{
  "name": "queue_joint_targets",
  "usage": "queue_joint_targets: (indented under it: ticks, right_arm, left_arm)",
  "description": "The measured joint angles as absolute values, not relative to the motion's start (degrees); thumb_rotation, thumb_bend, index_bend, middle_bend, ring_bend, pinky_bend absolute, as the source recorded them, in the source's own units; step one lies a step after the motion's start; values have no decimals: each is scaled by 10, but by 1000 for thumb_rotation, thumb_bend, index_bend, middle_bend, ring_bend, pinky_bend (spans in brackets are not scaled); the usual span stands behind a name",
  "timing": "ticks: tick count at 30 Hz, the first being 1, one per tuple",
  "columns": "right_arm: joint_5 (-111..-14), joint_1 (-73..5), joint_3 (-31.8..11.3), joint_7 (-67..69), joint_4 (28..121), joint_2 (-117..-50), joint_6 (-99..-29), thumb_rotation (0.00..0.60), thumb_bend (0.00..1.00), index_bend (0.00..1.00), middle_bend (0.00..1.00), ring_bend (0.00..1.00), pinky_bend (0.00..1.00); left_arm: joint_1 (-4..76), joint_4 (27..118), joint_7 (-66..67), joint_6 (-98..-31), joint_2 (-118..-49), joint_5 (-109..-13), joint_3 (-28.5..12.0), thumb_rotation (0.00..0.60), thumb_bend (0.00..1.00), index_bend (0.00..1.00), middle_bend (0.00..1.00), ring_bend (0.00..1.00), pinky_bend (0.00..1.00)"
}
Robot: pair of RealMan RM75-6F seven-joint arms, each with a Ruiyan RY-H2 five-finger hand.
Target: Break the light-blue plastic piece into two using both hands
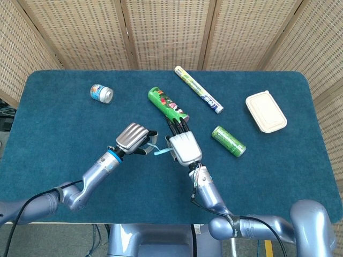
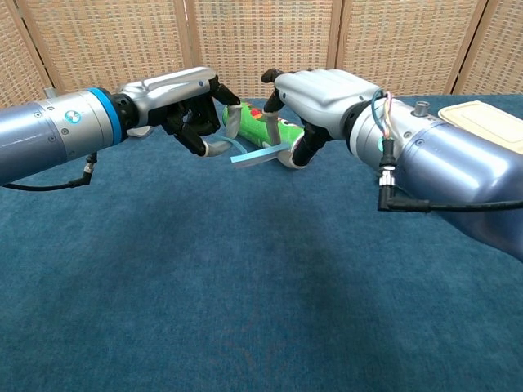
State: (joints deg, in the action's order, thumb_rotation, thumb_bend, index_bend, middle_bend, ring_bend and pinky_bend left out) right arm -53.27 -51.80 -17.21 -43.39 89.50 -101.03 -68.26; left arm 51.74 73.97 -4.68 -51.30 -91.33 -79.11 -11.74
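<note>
The light-blue plastic piece (image 2: 255, 155) hangs above the blue cloth, also seen from above as a short strip (image 1: 161, 152). My right hand (image 2: 315, 94) pinches its right end between thumb and a finger, the back of the hand (image 1: 182, 148) facing up. My left hand (image 2: 189, 104) has come in from the left. Its thumb and one fingertip (image 2: 232, 122) bracket the piece's thin left end, closed on it. From above, my left hand (image 1: 133, 137) sits just left of the strip.
A green tube can (image 1: 168, 104) lies right behind both hands. Further back lies a long white tube (image 1: 198, 89), and at the far left a small jar (image 1: 101, 93). To the right are a green can (image 1: 228, 141) and a cream lidded box (image 1: 266, 111).
</note>
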Motion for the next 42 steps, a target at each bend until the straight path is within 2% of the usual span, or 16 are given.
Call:
queue_joint_targets:
  ticks: [7,12,21,31,34,35,37,38,39,40,41,42]
  right_arm:
    - [-534,-518,-169,-435,894,-1009,-683,600,569,628,0,0,0]
    - [-535,-517,-167,-433,893,-1009,-684,600,569,628,0,0,0]
    - [-532,-511,-163,-431,873,-1002,-682,600,569,628,0,0,0]
    - [-529,-502,-152,-419,835,-999,-668,600,569,628,0,0,0]
    - [-527,-501,-150,-417,827,-1001,-664,600,569,628,0,0,0]
    - [-526,-500,-149,-416,824,-1002,-663,600,569,628,0,0,0]
    - [-524,-499,-147,-415,815,-1006,-659,600,543,603,0,0,0]
    - [-522,-498,-146,-414,808,-1008,-657,600,462,539,0,0,0]
    - [-521,-498,-146,-413,806,-1010,-656,600,308,433,0,0,0]
    - [-517,-497,-146,-412,801,-1012,-654,600,199,342,0,0,0]
    - [-514,-496,-146,-411,800,-1013,-653,600,69,212,0,0,0]
    - [-509,-495,-146,-411,801,-1014,-652,600,4,102,0,0,0]
  left_arm:
    - [519,740,-48,-516,-915,-785,-120,600,523,705,969,838,708]
    - [519,736,-45,-517,-918,-781,-120,600,553,810,968,838,708]
    - [509,716,-56,-520,-916,-778,-110,600,562,842,969,838,708]
    - [475,653,-121,-531,-892,-797,-78,600,558,847,969,839,708]
    - [463,649,-122,-544,-886,-798,-73,600,483,829,956,823,709]
    - [462,644,-124,-545,-886,-799,-71,600,404,768,910,771,707]
    - [455,624,-132,-544,-882,-805,-63,600,251,554,709,570,656]
    - [451,613,-136,-546,-879,-808,-59,600,186,415,538,417,583]
    - [447,603,-139,-548,-876,-811,-53,600,147,309,376,282,495]
    - [440,591,-140,-549,-870,-815,-46,600,130,260,283,210,438]
    - [436,585,-139,-548,-865,-816,-41,600,113,211,166,126,358]
    - [433,583,-136,-545,-857,-814,-37,600,96,176,81,63,289]
